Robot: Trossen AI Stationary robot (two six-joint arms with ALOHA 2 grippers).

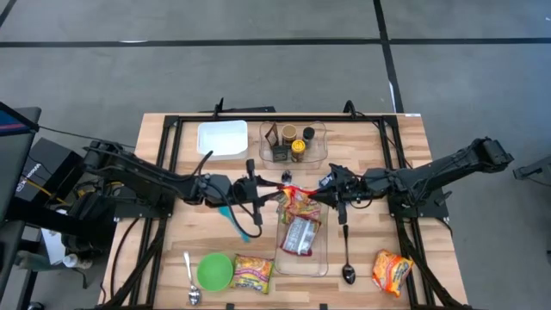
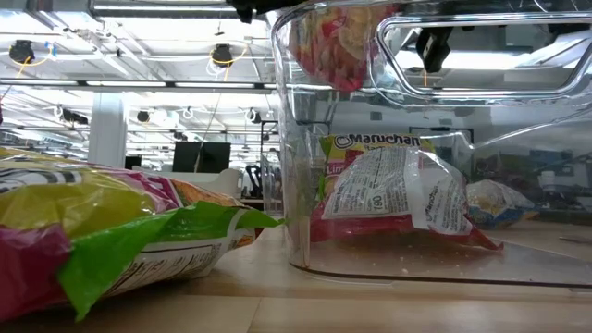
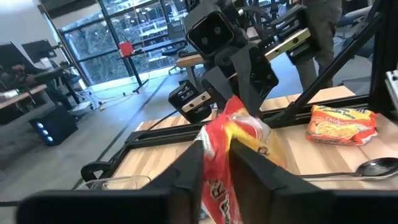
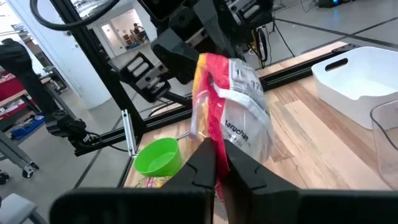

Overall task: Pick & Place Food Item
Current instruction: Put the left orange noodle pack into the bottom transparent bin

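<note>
1. Your two arms are dark, near-black, built of blocky jointed segments.
2. The left gripper (image 1: 274,191) ends in two flat black fingers (image 3: 186,180) (broad and matte).
3. The right gripper (image 1: 312,196) has the same dark fingers (image 4: 202,165).
4. Black cables loop along both arms.
5. Each wrist block carries a pale label plate with small screws.

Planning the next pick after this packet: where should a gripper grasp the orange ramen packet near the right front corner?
Grip the orange ramen packet across its narrower width, coming straight down. It lies flat and slightly angled, apart from the spoon beside it.
</note>
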